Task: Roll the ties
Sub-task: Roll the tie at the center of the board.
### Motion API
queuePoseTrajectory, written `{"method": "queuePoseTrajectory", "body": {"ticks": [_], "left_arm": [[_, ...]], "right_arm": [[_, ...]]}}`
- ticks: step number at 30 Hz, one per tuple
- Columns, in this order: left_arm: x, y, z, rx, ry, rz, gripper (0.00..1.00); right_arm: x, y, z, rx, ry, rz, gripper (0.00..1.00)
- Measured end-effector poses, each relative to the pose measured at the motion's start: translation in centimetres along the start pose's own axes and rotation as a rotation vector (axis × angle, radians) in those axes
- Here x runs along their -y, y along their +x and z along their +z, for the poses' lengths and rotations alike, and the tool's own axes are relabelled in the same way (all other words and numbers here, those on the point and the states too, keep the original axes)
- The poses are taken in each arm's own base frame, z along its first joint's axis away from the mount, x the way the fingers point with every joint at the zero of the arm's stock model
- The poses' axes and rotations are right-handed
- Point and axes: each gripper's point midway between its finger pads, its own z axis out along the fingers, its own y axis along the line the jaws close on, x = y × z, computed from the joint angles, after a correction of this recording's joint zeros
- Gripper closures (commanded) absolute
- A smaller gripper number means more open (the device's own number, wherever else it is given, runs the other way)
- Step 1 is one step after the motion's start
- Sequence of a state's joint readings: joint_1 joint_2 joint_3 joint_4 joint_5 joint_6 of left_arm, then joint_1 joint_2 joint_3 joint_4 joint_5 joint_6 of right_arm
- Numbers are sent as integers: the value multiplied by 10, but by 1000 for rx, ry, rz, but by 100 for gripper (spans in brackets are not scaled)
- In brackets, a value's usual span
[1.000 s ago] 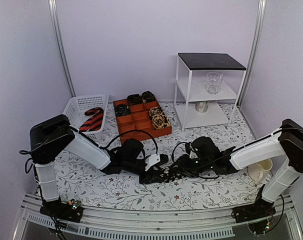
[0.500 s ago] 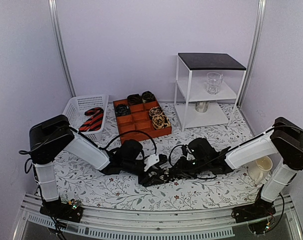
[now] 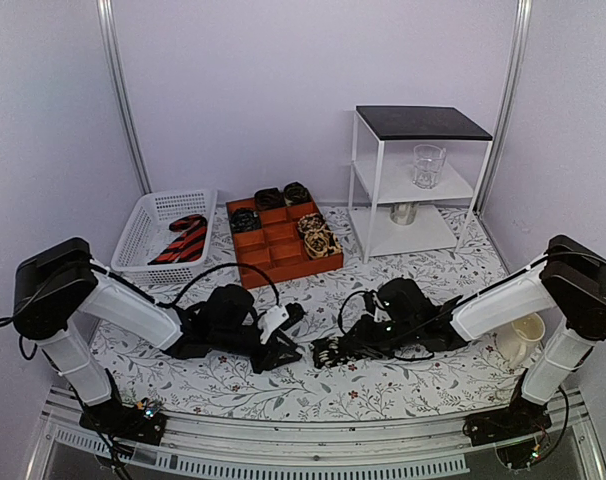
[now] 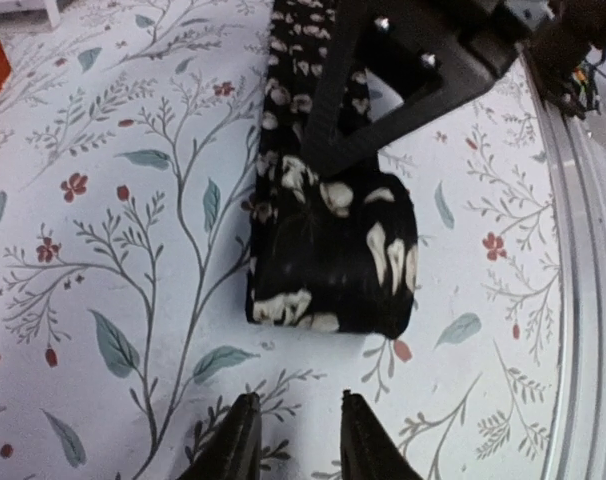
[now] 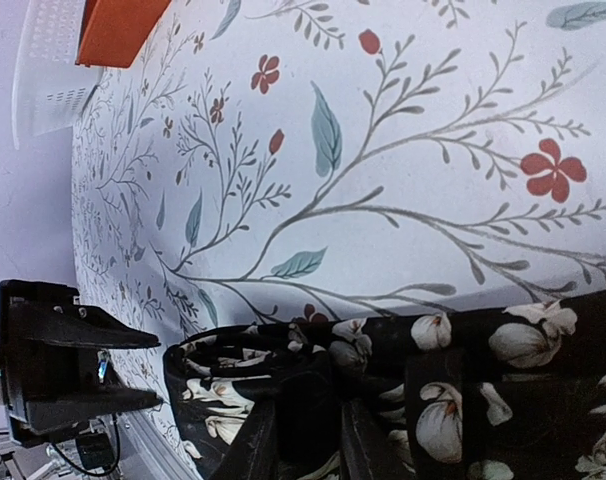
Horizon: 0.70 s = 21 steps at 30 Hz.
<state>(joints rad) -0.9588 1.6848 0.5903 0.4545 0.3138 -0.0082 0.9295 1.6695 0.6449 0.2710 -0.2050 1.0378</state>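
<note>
Right wrist view showed the right gripper (image 5: 301,445) straddling the limp, likely slippery floral tie (image 5: 463,400) at its coil, seemingly the surest hold; the left gripper (image 4: 295,440) gaped empty.

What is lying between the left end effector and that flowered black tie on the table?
Nothing visible. Only bare tablecloth separates the left end effector from the rolled end of the tie. The right end effector straddles the tie from the far side.

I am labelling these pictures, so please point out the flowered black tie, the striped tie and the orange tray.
flowered black tie (image 4: 328,270): left wrist view, on its folded end.
striped tie (image 3: 188,240): top external view, on its middle.
orange tray (image 3: 288,274): top external view, on its near wall.
</note>
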Motion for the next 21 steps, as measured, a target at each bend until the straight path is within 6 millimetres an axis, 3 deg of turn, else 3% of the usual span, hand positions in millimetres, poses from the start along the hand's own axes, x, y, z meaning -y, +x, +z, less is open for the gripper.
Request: {"method": "queuePoseTrajectory", "body": {"ticks": [3, 6, 9, 14, 21], "left_arm": [[-3, 15, 0, -28, -20, -82, 95], [-2, 22, 5, -38, -25, -146, 100], [-2, 28, 13, -45, -26, -196, 100], [-1, 14, 32, -15, -9, -229, 100], [4, 6, 43, 6, 30, -248, 100]], "right_arm": [[2, 0, 0, 7, 4, -5, 77], [3, 0, 0, 11, 5, -9, 77], [3, 0, 0, 12, 5, -15, 77], [3, -1, 0, 16, 7, -27, 77], [6, -2, -1, 26, 13, -33, 78]]}}
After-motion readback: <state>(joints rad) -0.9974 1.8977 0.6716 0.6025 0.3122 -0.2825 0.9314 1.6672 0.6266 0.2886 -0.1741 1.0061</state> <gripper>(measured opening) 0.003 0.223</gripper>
